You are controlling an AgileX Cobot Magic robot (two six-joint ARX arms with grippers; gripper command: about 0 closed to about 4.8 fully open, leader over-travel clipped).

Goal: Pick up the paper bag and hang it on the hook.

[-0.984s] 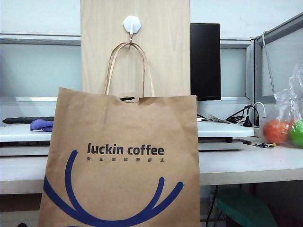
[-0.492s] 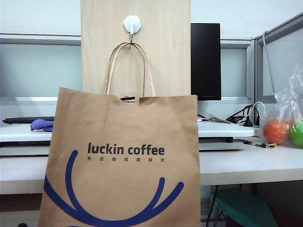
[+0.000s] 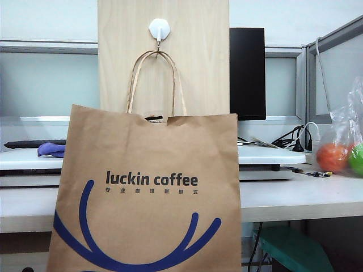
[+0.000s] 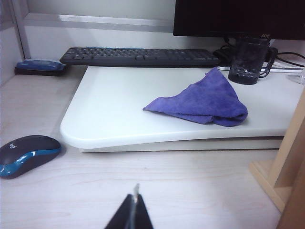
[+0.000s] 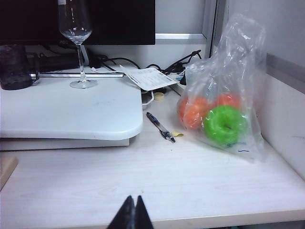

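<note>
On the upright pale wood board [image 3: 163, 68], at 12 o'clock of the exterior view, the small white hexagonal hook [image 3: 159, 28] is carrying the large brown kraft paper bag [image 3: 147, 192]: tan cord handles [image 3: 154, 79] are looping over its metal prong, the bag is hanging free. Task is looking done. Left claw [image 4: 135, 210] is sitting closed, empty, low over the desk [image 4: 190, 191] near the purple cloth [image 4: 202, 102]. Right claw [image 5: 133, 212] is pinched closed on nothing, facing the clear fruit bag [image 5: 221, 105]. The left wrist view is showing just an edge of the paper bag; both claws are clear of it.
</note>
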